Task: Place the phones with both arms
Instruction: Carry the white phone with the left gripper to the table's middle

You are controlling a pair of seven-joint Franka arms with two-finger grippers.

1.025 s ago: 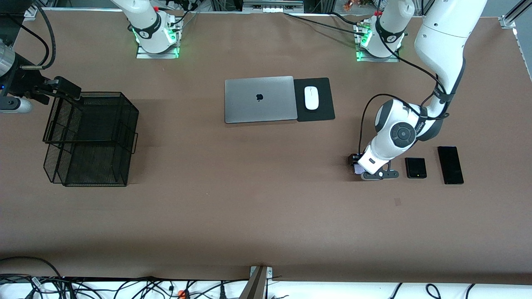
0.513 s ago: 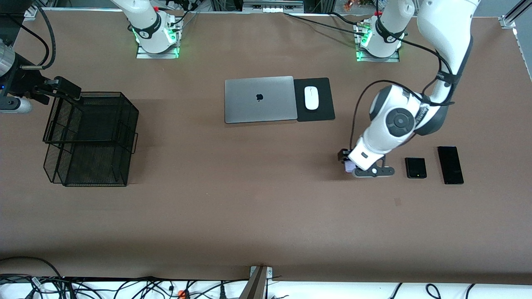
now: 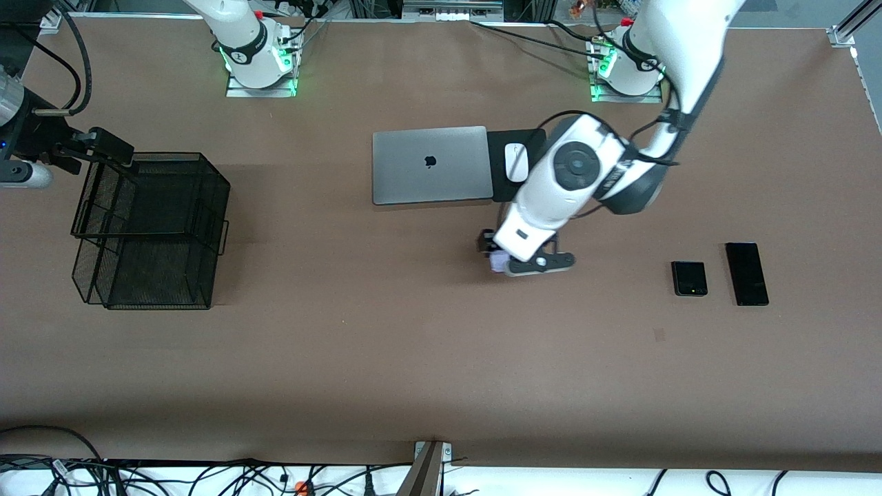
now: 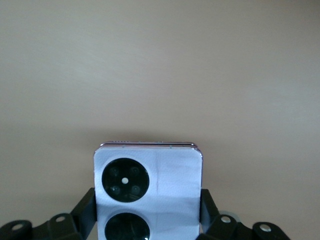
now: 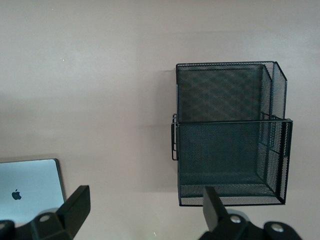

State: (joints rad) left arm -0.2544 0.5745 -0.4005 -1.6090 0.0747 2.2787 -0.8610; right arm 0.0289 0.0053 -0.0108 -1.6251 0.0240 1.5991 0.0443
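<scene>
The lavender phone (image 4: 148, 192), clamped in the left gripper (image 3: 497, 256), has travelled away from the small black phone (image 3: 689, 278) and long black phone (image 3: 747, 273) and is now over bare table near the laptop (image 3: 431, 164). The right gripper (image 5: 142, 207) waits with fingers apart above the mesh basket (image 5: 230, 132).

The table (image 3: 386, 358) has a matt brown covering, smooth and cloth-like, with no glare. The laptop (image 3: 431, 164) looks like brushed silver metal with a soft sheen. Beside it the mouse (image 3: 515, 162) is glossy white plastic on a matt black pad (image 3: 513, 137). The basket (image 3: 148, 231) is black wire mesh, fine and see-through. The lavender phone (image 4: 148, 192) has a smooth, satiny back with two glossy black circles. The small black phone (image 3: 689, 278) and the long black phone (image 3: 747, 273) look smooth and dark. The arms' shells are glossy white plastic with matt black bands.
</scene>
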